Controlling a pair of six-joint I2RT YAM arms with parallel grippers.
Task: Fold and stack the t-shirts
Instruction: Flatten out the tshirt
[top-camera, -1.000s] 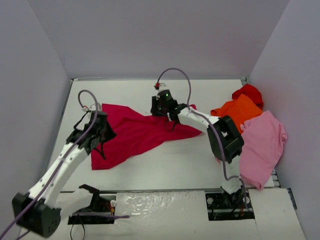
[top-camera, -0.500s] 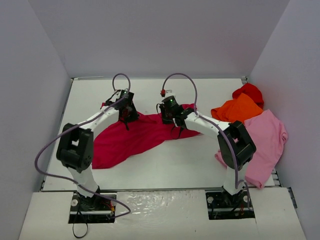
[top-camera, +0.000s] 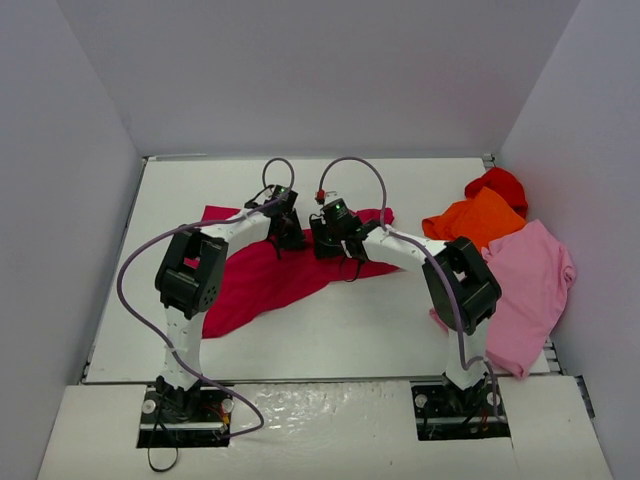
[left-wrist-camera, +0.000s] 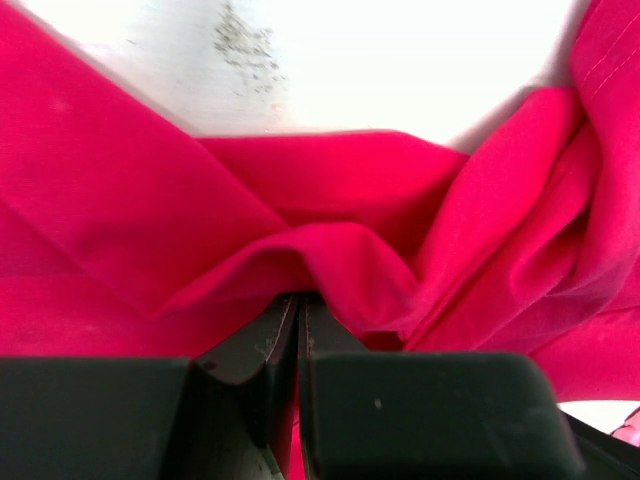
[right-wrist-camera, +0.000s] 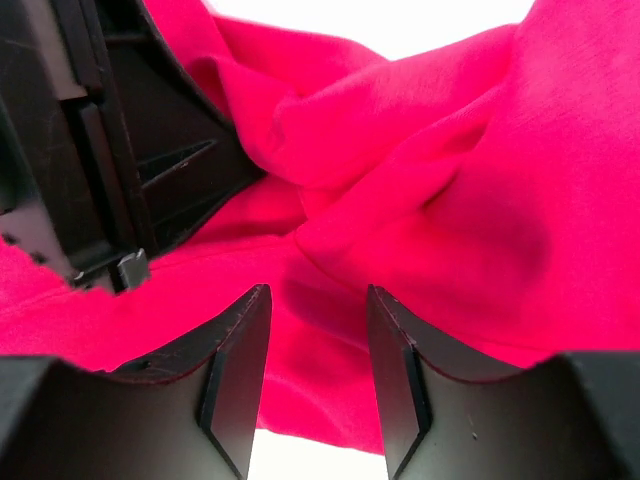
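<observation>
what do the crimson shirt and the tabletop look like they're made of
crimson t-shirt: soft matte knit cloth, probably cotton jersey; it drapes in loose folds and shows a stitched hem. table: smooth hard white board, perhaps laminate or painted; flat, lightly scuffed, material not certain.

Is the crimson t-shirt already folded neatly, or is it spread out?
Not neatly folded. The crimson t-shirt lies spread across the table, bunched into loose ridges at the left gripper.
</observation>
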